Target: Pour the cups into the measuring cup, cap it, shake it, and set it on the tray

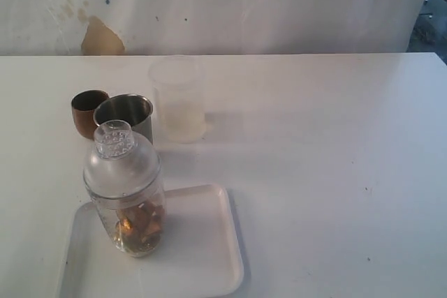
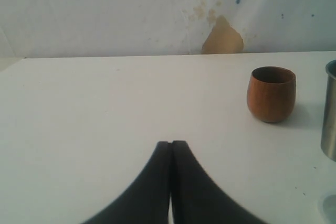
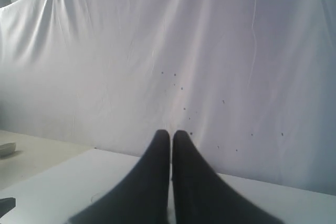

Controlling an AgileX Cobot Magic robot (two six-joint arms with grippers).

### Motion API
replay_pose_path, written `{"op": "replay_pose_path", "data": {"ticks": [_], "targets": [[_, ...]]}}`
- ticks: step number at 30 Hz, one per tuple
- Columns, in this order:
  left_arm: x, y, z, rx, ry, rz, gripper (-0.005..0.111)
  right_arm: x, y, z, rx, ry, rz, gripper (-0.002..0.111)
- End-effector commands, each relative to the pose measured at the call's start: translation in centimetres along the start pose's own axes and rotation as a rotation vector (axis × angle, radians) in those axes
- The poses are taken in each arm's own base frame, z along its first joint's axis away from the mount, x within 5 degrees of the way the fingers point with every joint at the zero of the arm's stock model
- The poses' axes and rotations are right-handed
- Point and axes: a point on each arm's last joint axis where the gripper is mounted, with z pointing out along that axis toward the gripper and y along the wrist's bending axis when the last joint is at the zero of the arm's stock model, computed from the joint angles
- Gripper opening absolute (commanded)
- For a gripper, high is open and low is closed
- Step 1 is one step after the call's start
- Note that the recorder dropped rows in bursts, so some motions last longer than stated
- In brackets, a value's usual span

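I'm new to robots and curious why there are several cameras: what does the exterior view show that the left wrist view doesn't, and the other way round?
Only the exterior view clearly shows the capped measuring cup standing on the white tray, and the frosted plastic cup behind it. Only the left wrist view shows the left gripper, shut and empty. Both show the wooden cup, the steel tumbler and the white table.

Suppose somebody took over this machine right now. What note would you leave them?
Left gripper: shut, empty. Right gripper: shut, empty.
Measuring cup, lid on, brownish contents inside, stands on the tray.
Wooden cup, steel tumbler and frosted cup stand upright behind the tray.
Done: filled, capped, set on tray. Whether it was shaken cannot be told.
Left: seemingly nothing.
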Motion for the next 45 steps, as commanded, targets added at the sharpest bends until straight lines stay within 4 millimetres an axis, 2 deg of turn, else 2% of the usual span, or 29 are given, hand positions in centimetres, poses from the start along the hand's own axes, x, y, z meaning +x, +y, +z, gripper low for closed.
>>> {"op": "replay_pose_path", "data": {"ticks": [1,17,24,28,34,35,40,45], "targets": [[0.1,0.0,0.0,-0.001,-0.008,0.004,0.0,0.0,0.0,-0.1,0.002,0.009,0.024,0.001],[0.1,0.0,0.0,-0.001,-0.008,0.004,0.0,0.1,0.0,-0.1,-0.002,0.013,0.044,0.001],[0.1,0.0,0.0,-0.001,-0.008,0.004,0.0,0.8,0.3,0.2,0.015,0.037,0.06,0.001],[0.1,0.0,0.0,-0.001,-0.008,0.004,0.0,2.4,0.9,0.8,0.114,0.065,0.056,0.001],[0.1,0.0,0.0,-0.001,-0.008,0.004,0.0,5.2,1.6,2.3,0.213,0.094,-0.386,0.001],[0.1,0.0,0.0,-0.001,-0.008,0.004,0.0,5.7,1.6,2.6,0.227,0.096,-0.415,0.001],[0.1,0.0,0.0,-0.001,-0.008,0.004,0.0,9.0,0.0,3.8,0.408,0.082,-0.34,0.0],[0.1,0.0,0.0,-0.001,-0.008,0.004,0.0,14.2,-2.5,4.3,0.52,0.096,-0.296,0.0]]}}
